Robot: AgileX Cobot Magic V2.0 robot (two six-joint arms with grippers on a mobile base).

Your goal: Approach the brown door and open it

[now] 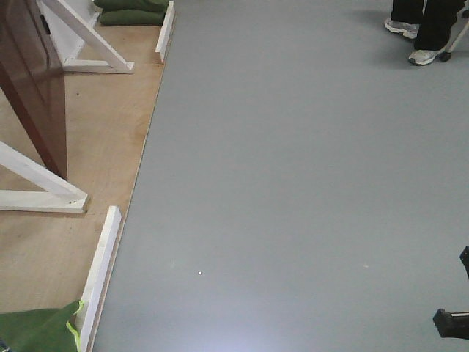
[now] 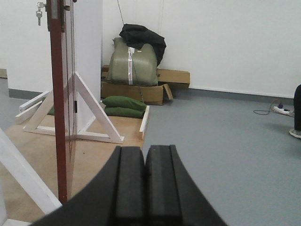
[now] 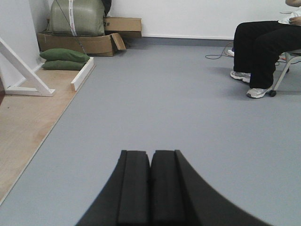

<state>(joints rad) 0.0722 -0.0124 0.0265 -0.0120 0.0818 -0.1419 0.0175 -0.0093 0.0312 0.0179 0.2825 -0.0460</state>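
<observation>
- Left gripper (image 2: 144,157): pads pressed flat together, no gap we can see, nothing between them.
- Right gripper (image 3: 150,160): likewise closed up pad to pad, and empty.
- Brown door (image 1: 33,81): it stands upright on the plywood board (image 1: 110,139), toward the board's left side in the front view and well back from its right edge. Neither gripper touches it.
- The left wrist view shows the door nearly edge-on. Keys (image 2: 39,15) hang beside the lock plate (image 2: 55,9) at the top of that view.
- White braces: one (image 1: 91,40) sits toward the board's far edge, the other (image 1: 40,192) nearer us, with the door's foot between them.
- White batten (image 1: 99,275) runs along the near stretch of the board's right edge.
- Green sandbags (image 2: 123,106) are stacked at the board's far right corner, against a second batten.
- Past the board's far edge, by the wall, are cardboard boxes (image 2: 141,92). An olive bag (image 2: 133,63) sits on them, and a black garment (image 2: 141,35) lies on the bag.
- Seated person (image 3: 263,44) is on the grey floor (image 1: 293,183), well apart from the board.
</observation>
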